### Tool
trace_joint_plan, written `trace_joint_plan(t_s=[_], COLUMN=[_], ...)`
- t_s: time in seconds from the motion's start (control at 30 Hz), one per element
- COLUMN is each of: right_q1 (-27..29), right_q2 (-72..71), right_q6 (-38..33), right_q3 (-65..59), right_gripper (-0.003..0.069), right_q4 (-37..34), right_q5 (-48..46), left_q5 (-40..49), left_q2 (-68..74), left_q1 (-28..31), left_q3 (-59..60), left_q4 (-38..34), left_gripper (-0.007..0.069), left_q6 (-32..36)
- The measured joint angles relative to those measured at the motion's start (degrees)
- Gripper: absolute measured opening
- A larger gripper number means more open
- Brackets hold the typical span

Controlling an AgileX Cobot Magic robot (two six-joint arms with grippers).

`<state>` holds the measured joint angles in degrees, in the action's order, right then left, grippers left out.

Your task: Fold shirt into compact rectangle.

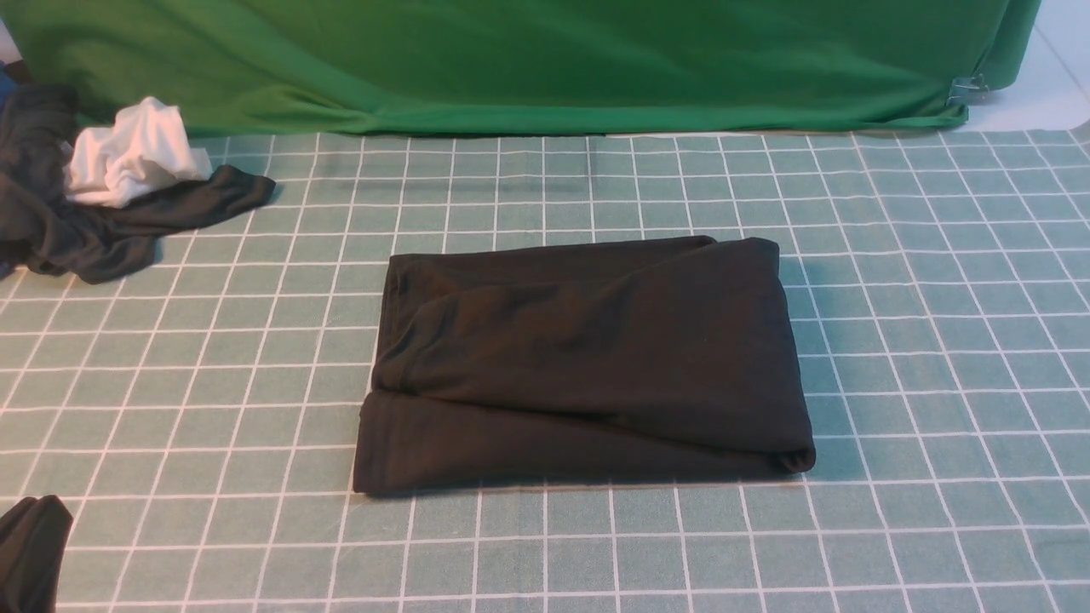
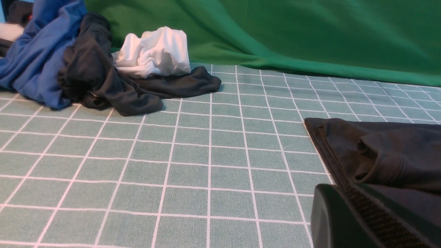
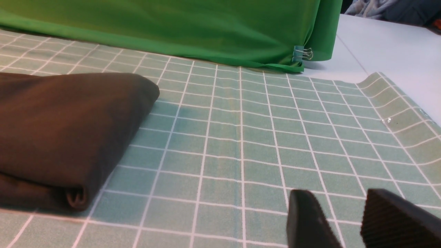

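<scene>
The black shirt (image 1: 588, 366) lies folded into a rough rectangle in the middle of the grid mat, its folded edge on the right and its hems on the left. No print or label shows. Only my left arm appears in the front view. In the left wrist view my left gripper (image 2: 348, 187) is shut and holds nothing, raised over the mat well to the left of the shirt. In the right wrist view my right gripper (image 3: 339, 194) stands open over bare mat with nothing between its fingers, apart from the shirt's (image 3: 62, 127) folded edge.
A dark grey cloth (image 1: 94, 221) bunched with a white cloth (image 1: 132, 157) lies at the back left, beside a blue cloth (image 2: 34, 58). A green backdrop (image 1: 511, 60) hangs along the far edge. My left gripper shows at the front left corner. The mat's right edge (image 3: 406, 103) borders white table.
</scene>
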<state>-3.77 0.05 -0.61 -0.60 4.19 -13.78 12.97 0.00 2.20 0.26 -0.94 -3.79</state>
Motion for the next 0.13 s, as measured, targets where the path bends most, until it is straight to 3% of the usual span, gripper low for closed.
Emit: trace_joint_plan(t_s=[0.13], right_q1=[0.00], right_q2=[0.00], right_q6=[0.00], right_q3=[0.00], right_gripper=[0.0239], right_q4=[0.00], right_q5=[0.05], left_q5=[0.00], left_q2=[0.00], left_q1=[0.00], left_q3=[0.00], left_q4=[0.05], left_gripper=[0.0013], left_q6=[0.89])
